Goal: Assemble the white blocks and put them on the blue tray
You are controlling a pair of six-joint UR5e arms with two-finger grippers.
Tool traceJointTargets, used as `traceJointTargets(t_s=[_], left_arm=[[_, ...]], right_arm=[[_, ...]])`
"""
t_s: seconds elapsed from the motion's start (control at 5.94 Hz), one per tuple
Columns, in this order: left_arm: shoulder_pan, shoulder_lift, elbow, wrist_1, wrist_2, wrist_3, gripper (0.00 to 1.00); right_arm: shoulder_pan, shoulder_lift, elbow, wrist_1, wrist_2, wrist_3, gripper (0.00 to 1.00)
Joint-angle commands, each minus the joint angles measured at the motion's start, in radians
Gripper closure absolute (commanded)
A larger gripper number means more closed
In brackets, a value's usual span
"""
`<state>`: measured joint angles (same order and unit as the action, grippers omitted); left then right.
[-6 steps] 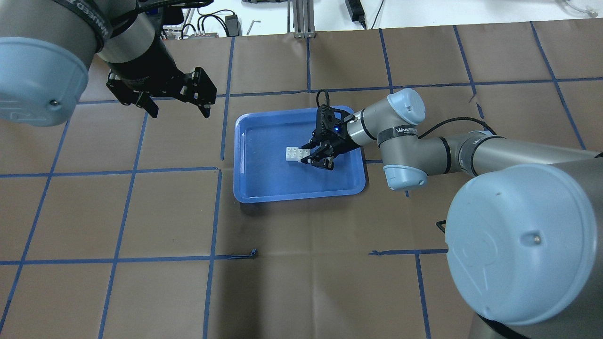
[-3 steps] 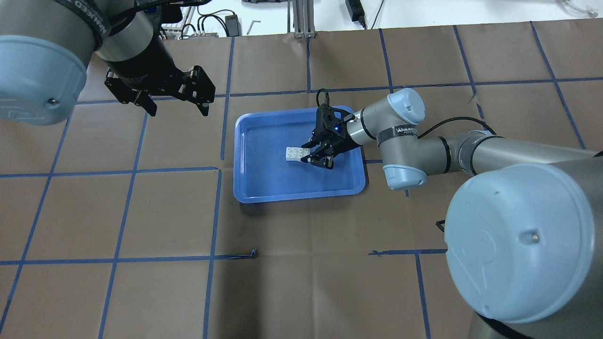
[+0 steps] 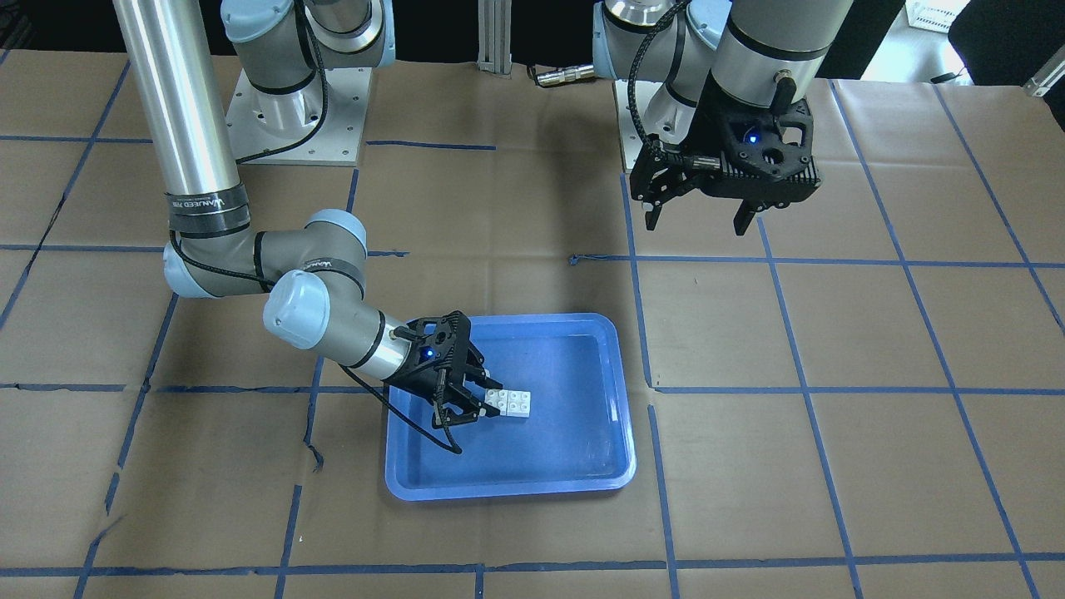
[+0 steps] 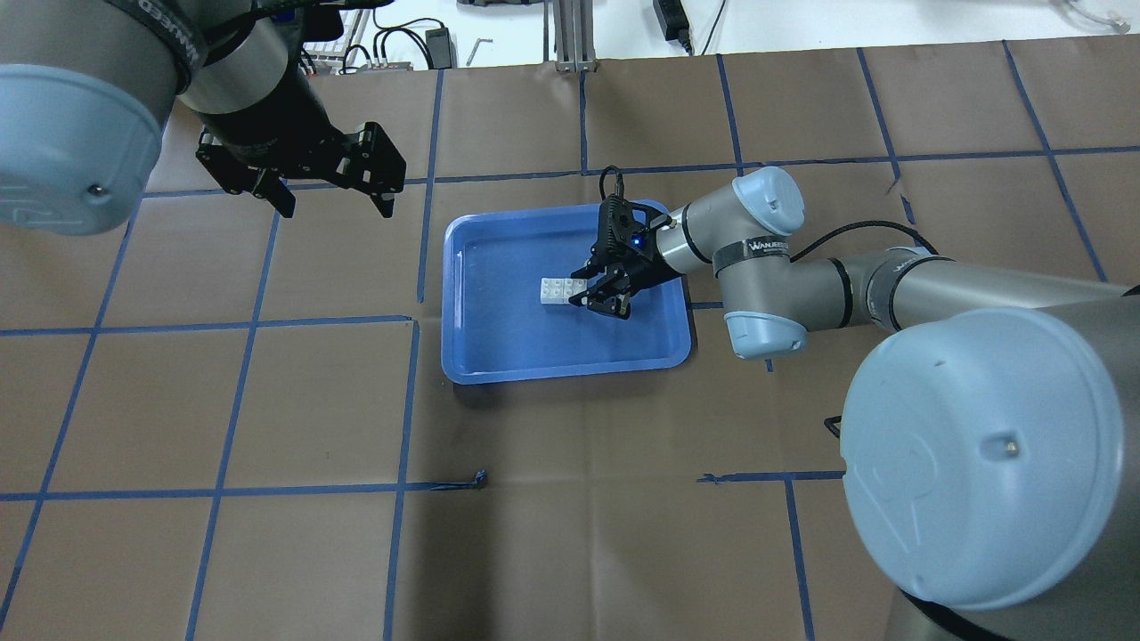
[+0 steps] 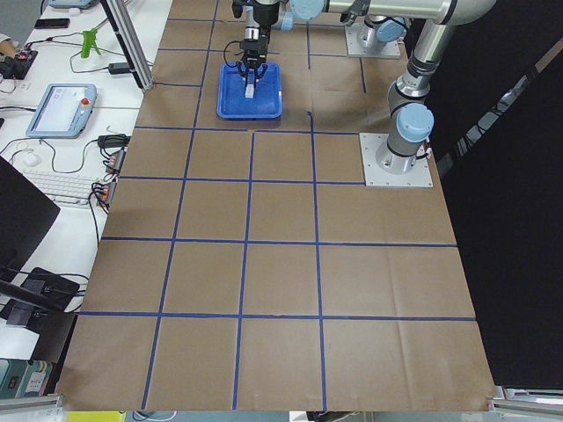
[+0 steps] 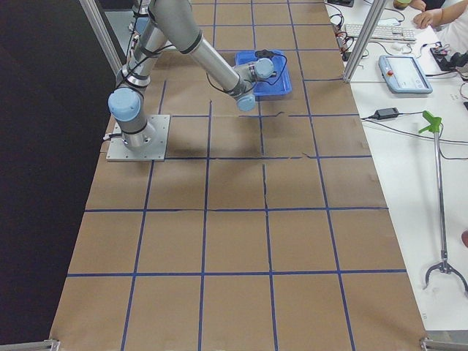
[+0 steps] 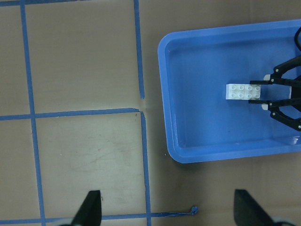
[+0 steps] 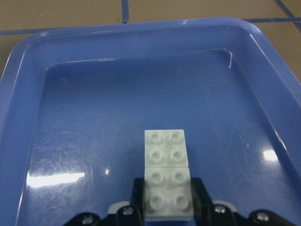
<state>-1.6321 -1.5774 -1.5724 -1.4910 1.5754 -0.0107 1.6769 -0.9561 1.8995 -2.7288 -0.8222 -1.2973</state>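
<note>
The two white blocks [image 4: 557, 291] sit end to end as two rows of studs inside the blue tray [image 4: 517, 343], at or just above its floor. My right gripper [image 4: 583, 292] reaches in low from the tray's right side and is shut on the near end of the white blocks [image 8: 166, 157]. Its fingers [image 8: 137, 197] press both sides of the near brick. In the front view the blocks [image 3: 513, 402] stick out from the right gripper [image 3: 484, 397]. My left gripper [image 4: 337, 211] is open and empty, high above the table left of the tray.
The table is brown paper with a grid of blue tape lines [image 4: 419, 258]. A torn tape end [image 4: 479, 479] lies in front of the tray. The left wrist view shows the tray [image 7: 211, 136] and blocks [image 7: 241, 91] from above. Cables and a monitor lie beyond the far edge.
My left gripper has stayed in place. My right gripper and the blocks have barely moved.
</note>
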Motion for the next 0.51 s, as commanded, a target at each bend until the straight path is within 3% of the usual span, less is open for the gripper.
traceJointTargets(t_s=[0.0,0.34], left_arm=[[0.000,0.000,0.000,0.000,0.000,0.000,0.01],[0.000,0.000,0.002,0.000,0.000,-0.002,0.01]], right_arm=[[0.000,0.000,0.000,-0.002,0.000,0.019,0.72],[0.000,0.013,-0.002,-0.005,0.006,0.024,0.72]])
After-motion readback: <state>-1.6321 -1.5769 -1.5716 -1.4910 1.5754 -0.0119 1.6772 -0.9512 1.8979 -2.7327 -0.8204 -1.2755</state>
